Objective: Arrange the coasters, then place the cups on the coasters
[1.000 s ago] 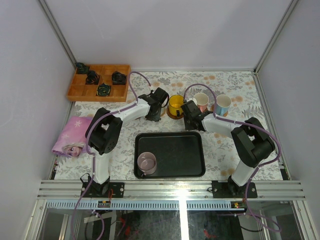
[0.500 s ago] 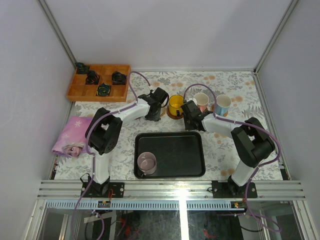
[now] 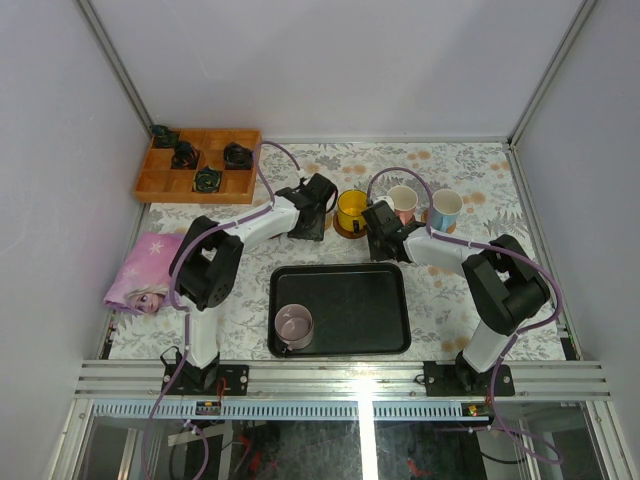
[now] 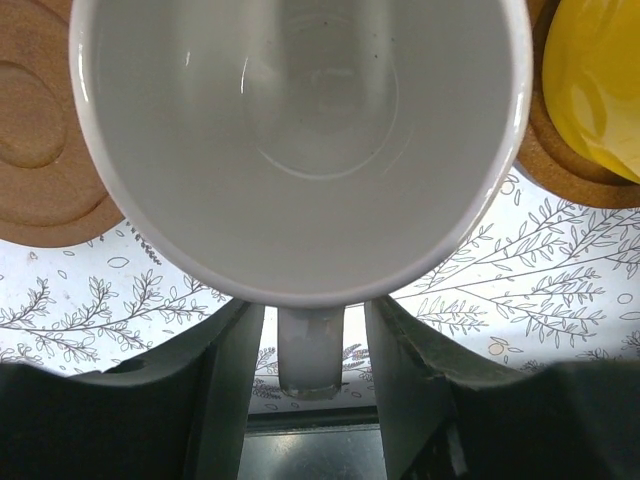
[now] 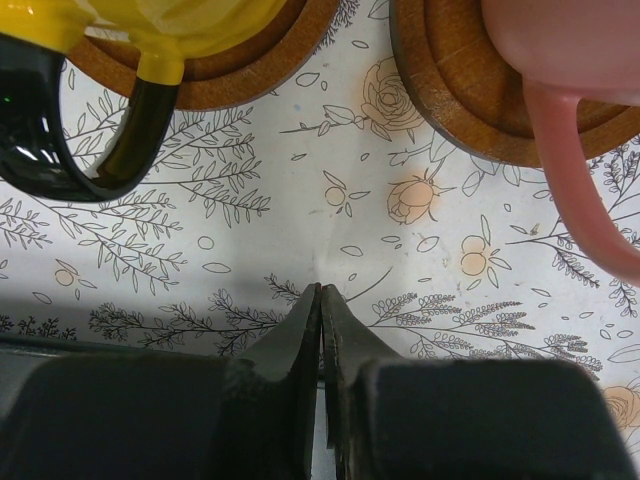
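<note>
In the left wrist view a cream-white cup [image 4: 300, 130] fills the frame, its handle [image 4: 310, 350] pointing at the camera. My left gripper [image 4: 305, 325] is open, with a gap on each side of the handle. A coaster [image 4: 40, 150] shows at the cup's left; whether the cup rests on it is hidden. The yellow cup [image 3: 351, 210] stands on a coaster [image 4: 570, 170]. My right gripper [image 5: 322, 290] is shut and empty, low over the cloth between the yellow cup [image 5: 190, 20] and the pink-handled cup [image 5: 570, 40], each on a coaster. A blue-handled cup [image 3: 446, 208] stands far right. A lilac cup [image 3: 294, 325] sits in the tray.
The black tray [image 3: 350, 300] lies between the arms near the front. A wooden compartment box [image 3: 198, 165] with small black items stands at the back left. A pink printed cloth [image 3: 145, 272] lies at the left edge.
The left gripper's jaws have opened away from the cream-white cup's handle. Both arms have stayed almost where they were.
</note>
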Action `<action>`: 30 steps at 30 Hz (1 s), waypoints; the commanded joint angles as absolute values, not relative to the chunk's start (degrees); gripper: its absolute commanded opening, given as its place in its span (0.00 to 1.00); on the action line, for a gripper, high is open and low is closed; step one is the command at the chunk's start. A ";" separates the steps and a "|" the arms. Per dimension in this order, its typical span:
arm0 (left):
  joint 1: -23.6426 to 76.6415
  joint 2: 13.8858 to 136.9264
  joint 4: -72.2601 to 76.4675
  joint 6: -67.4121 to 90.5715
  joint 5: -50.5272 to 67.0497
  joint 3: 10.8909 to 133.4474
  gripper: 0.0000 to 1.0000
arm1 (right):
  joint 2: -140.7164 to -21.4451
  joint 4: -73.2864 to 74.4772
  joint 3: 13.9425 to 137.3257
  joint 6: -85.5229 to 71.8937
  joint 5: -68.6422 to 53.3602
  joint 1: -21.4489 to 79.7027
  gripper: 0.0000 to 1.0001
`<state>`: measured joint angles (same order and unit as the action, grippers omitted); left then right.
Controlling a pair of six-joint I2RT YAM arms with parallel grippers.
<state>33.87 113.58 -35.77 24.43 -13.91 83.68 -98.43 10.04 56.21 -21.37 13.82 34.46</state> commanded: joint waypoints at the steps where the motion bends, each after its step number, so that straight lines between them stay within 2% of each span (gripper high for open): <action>1: 33.97 110.61 -34.76 25.43 -13.51 82.89 0.44 | -98.54 10.73 57.50 -20.64 13.09 34.19 0.06; 16: 34.56 106.37 -35.22 26.10 -11.94 80.90 0.43 | -97.21 11.65 56.76 -20.63 12.80 34.20 0.06; 22: 34.64 99.47 -37.71 25.81 -12.86 78.74 0.54 | -95.56 13.43 55.60 -20.54 12.87 34.19 0.06; 30: 34.72 89.04 -41.64 26.21 -15.79 75.02 0.58 | -91.81 15.41 54.08 -21.52 12.60 34.21 0.06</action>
